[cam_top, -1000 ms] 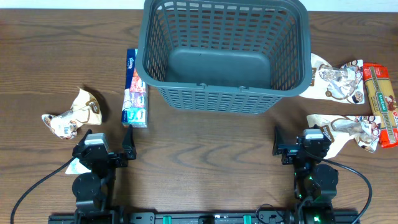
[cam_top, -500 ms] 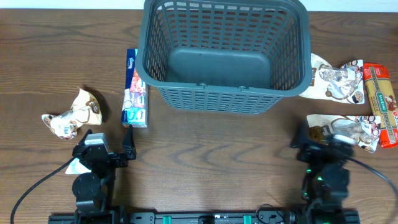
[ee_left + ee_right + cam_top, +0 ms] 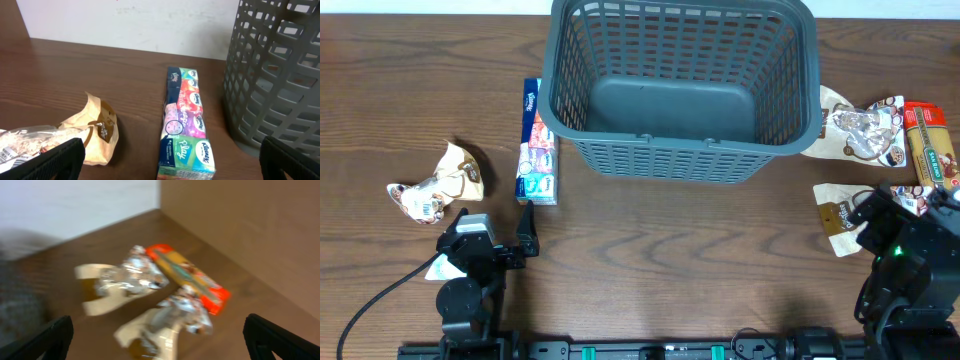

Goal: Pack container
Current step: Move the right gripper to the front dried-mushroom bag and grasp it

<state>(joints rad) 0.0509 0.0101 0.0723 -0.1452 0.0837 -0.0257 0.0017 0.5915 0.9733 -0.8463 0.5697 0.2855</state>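
Observation:
The container, a large dark grey slotted basket [image 3: 680, 150], stands empty at the back centre; its wall also shows in the left wrist view [image 3: 280, 75]. My left gripper [image 3: 485, 232] is open and empty near the front edge, facing a multicoloured tissue pack [image 3: 538, 140] [image 3: 185, 120] that lies left of the basket. My right gripper [image 3: 905, 215] is open and empty, turned toward the packets at the right. Its blurred view shows two silver-and-cream snack bags [image 3: 125, 280] [image 3: 165, 320] and a red-and-yellow packet [image 3: 192, 277] just ahead of its fingers [image 3: 160, 350].
A crumpled cream snack bag [image 3: 435, 185] [image 3: 75, 140] lies at the far left. Two snack bags [image 3: 860, 125] [image 3: 840, 212] and the red packet [image 3: 932, 165] lie right of the basket, close to the table's right edge.
My right arm has swung to the right, from facing the basket to over the snack bags at the right. The left arm and all packets have not moved.

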